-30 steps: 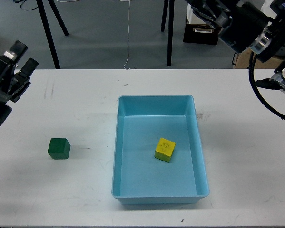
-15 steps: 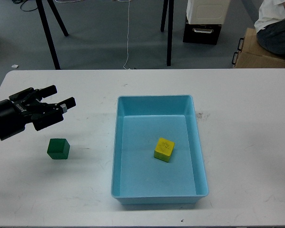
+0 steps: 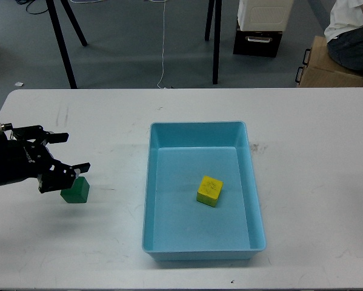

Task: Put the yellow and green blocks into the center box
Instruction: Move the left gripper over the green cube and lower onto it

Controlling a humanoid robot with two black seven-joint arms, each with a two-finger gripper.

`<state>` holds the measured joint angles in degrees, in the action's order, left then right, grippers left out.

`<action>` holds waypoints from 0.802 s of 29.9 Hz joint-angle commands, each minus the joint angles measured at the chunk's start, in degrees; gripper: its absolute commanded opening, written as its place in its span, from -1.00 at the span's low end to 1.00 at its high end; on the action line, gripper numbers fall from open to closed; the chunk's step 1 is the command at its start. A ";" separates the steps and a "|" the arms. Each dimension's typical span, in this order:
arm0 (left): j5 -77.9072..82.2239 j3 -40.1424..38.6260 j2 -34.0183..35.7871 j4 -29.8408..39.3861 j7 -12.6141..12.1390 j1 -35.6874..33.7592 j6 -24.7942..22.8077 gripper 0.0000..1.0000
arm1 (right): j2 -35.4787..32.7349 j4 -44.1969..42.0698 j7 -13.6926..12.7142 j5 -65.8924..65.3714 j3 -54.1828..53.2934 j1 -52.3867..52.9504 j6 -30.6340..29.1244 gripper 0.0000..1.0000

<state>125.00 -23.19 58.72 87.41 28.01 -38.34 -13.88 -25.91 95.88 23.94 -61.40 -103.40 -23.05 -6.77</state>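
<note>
Where the left hand (image 3: 65, 151) spreads open, green block (image 3: 77, 190) partly hidden — yellow block (image 3: 209, 190) in box (image 3: 200, 250)

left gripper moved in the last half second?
Yes. The left gripper dropped toward the green block and away from the blue box, fingers open.

I see a white tabletop (image 3: 314, 200) with faint scuff marks. Beyond its far edge, on the grey floor: black stand legs (image 3: 63, 42), a thin white cable (image 3: 164, 42), a black case (image 3: 258, 42) under a white unit (image 3: 265, 13), and a cardboard box (image 3: 323, 63) beside a seated person (image 3: 351, 30).
</note>
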 commanded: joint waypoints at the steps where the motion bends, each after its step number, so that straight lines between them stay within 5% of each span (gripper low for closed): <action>1: 0.00 4.81 -0.19 -2.06 -0.01 -2.61 -0.01 0.98 | -0.01 -0.34 0.23 1.11 -1.36 -3.05 0.09 0.96; 24: 0.00 17.38 -10.11 -18.85 -0.01 -9.47 0.60 0.91 | 0.78 -0.78 0.58 2.95 -1.45 -5.78 2.20 0.96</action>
<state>125.00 -7.17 49.78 69.85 27.99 -47.61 -13.31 -25.14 95.10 24.44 -58.42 -104.94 -28.83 -4.58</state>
